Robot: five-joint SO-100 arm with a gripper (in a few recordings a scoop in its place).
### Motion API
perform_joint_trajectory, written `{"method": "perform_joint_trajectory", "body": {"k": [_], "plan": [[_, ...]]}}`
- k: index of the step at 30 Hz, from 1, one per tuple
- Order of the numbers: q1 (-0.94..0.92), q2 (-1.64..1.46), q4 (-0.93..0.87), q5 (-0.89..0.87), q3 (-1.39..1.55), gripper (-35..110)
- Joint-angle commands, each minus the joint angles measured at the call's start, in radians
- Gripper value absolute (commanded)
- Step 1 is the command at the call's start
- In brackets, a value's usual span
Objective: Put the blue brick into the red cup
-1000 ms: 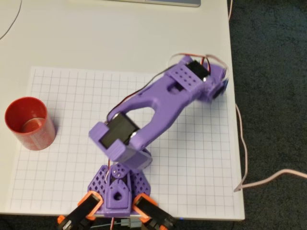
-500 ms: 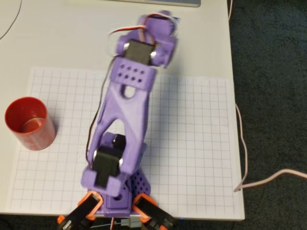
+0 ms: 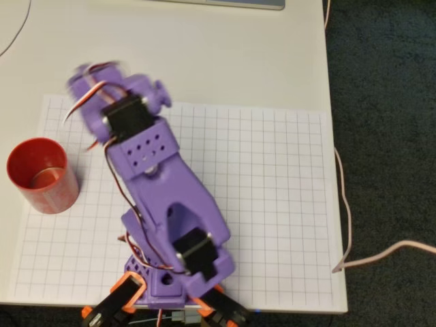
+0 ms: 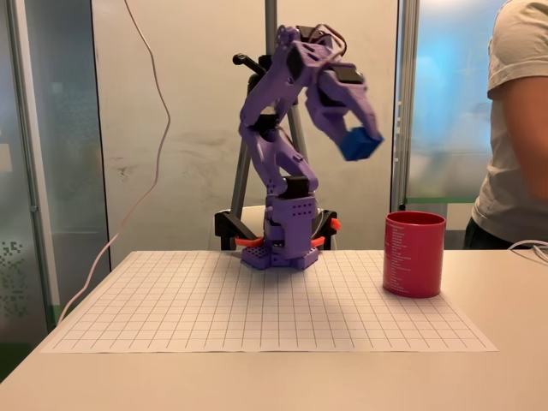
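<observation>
In the fixed view my purple gripper (image 4: 360,142) is held high above the grid mat, shut on the blue brick (image 4: 357,147), a small bright-blue block. It hangs above and a little left of the red cup (image 4: 414,254), which stands upright on the mat. From overhead, the red cup (image 3: 39,176) sits at the mat's left edge with nothing showing inside it. The blurred gripper (image 3: 92,85) lies up and to the right of it, and the arm covers the brick.
A white grid mat (image 3: 272,191) covers the table, with the arm's base (image 3: 163,286) at its near edge. A thin cable (image 3: 344,204) runs along the table's right edge. A person (image 4: 518,128) stands at the right, beside the cup.
The arm has swung from the mat's right side, across the back, to the left toward the red cup, carrying the blue brick. The cup has not moved.
</observation>
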State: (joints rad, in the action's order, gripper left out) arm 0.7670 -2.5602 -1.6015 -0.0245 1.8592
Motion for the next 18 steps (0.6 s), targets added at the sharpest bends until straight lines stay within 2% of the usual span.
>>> {"method": "perform_joint_trajectory", "body": {"k": [1,5,9,18], "plan": [[0.229,0.055,-0.038,-0.040,-0.037,0],[0.301,0.207,0.018,-0.060,-0.049,0],[0.298,0.367,0.101,-0.072,-0.087,0],[0.334,0.430,0.060,-0.098,-0.120,0]]}}
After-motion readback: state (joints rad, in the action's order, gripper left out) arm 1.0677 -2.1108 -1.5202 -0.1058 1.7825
